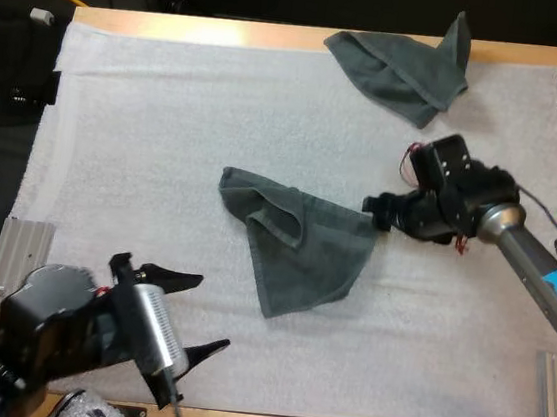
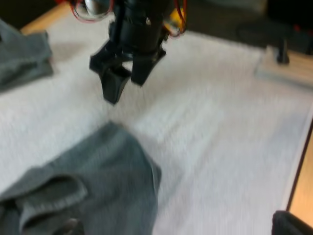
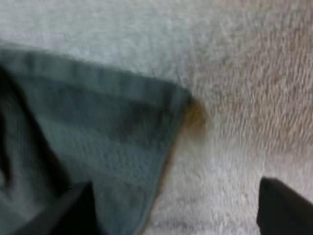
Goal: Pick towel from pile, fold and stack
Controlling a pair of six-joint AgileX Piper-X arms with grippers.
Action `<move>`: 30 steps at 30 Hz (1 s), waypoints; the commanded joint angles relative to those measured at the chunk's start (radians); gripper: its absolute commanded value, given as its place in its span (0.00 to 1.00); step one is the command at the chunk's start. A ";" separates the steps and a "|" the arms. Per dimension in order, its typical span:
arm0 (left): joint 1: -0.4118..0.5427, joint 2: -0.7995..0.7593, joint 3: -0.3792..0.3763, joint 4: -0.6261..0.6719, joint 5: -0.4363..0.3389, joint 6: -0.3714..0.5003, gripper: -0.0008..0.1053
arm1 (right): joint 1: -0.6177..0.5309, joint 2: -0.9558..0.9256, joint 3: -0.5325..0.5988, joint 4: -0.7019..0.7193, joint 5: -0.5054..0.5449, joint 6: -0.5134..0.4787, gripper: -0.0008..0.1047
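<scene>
White mat (image 1: 116,130) over a wooden bench (image 1: 228,30). A crumpled dark grey-green cloth towel (image 1: 304,252) lies mid-mat, its pointed corner directly ahead of the right end effector (image 1: 377,210), whose released fingers stand apart on either side of that corner. The left end effector (image 1: 201,312), likewise released, hangs well short of the towel's near edge. A second dark grey-green towel (image 1: 405,67) lies well beyond the right end effector, at the bench's far edge.

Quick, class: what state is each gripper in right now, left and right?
Left gripper: open, holding nothing.
Right gripper: open, at the corner of the middle towel, not gripping it.
</scene>
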 commanded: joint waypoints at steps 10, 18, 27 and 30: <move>-0.086 0.124 -0.005 0.037 -0.107 0.072 0.66 | -0.003 0.089 0.049 -0.179 -0.113 0.133 0.58; -0.086 0.151 -0.005 0.065 -0.117 0.075 0.66 | -0.003 0.171 0.049 -0.276 -0.101 0.206 0.58; -0.086 0.151 -0.005 0.065 -0.117 0.075 0.66 | -0.003 0.225 0.049 -0.333 -0.073 0.304 0.42; -0.086 0.151 -0.005 0.065 -0.117 0.075 0.66 | -0.003 0.225 0.049 -0.341 -0.042 0.307 0.34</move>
